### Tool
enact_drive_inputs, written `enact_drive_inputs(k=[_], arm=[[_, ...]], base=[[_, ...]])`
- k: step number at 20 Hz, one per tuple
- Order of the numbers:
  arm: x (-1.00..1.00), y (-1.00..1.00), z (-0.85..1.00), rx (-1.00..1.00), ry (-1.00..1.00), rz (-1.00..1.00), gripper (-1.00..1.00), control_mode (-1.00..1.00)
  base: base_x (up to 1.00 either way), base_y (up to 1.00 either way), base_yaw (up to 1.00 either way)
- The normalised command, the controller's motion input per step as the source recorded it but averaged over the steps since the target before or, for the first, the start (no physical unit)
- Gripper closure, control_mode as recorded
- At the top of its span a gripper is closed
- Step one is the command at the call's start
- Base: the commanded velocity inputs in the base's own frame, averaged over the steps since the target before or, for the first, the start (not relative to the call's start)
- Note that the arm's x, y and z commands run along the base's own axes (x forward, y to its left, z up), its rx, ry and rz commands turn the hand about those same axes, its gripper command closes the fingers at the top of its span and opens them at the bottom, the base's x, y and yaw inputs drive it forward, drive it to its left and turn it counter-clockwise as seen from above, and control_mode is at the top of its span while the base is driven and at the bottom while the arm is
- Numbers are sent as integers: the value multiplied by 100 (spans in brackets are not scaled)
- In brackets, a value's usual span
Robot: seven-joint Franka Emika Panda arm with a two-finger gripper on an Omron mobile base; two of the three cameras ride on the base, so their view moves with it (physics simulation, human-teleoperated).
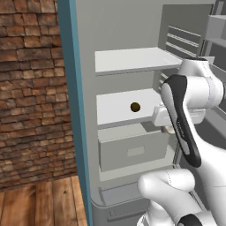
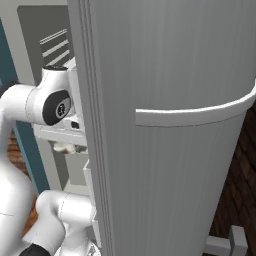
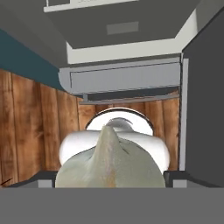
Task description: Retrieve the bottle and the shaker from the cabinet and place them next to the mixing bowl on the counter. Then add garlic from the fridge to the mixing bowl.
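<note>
The white arm's two-finger gripper point(image 3: 110, 180) is clamped on a pale, grey-white garlic bulb with a pointed tip point(image 3: 109, 159). The bulb fills the wide gap between the two dark fingertips point(image 3: 45, 182) and touches both. In the left base view the bulb point(image 1: 168, 129) shows as a pale lump tucked just under the hand. The hand sits inside the tall open fridge with teal outer sides and a pale grey interior point(image 1: 73, 110).

A white shelf point(image 1: 119, 108) lies to the hand's left and carries a small dark brown round item point(image 1: 135, 107), well apart from the fingers. The pale grey drawer point(image 1: 132, 152) sits below the hand. Looking past the bulb, the hand view takes in the fridge's grey base panel point(image 3: 122, 78) and brown wooden floor planks point(image 3: 30, 122) far beneath the fingers. The fridge's pale grey door with a curved bar handle point(image 2: 195, 116) stands open at the arm's right.
</note>
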Motion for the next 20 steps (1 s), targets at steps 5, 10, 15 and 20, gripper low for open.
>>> enact_drive_inputs(k=[5,10,15,20], arm=[[-49,5,30,-6,0,0,100,-100],[-23,19,30,-3,0,2,100,-100],[-14,2,10,0,0,2,100,-100],[0,0,0,0,0,0,100,100]], base=[[0,0,0],[0,0,0],[0,0,0],[-1,0,0]])
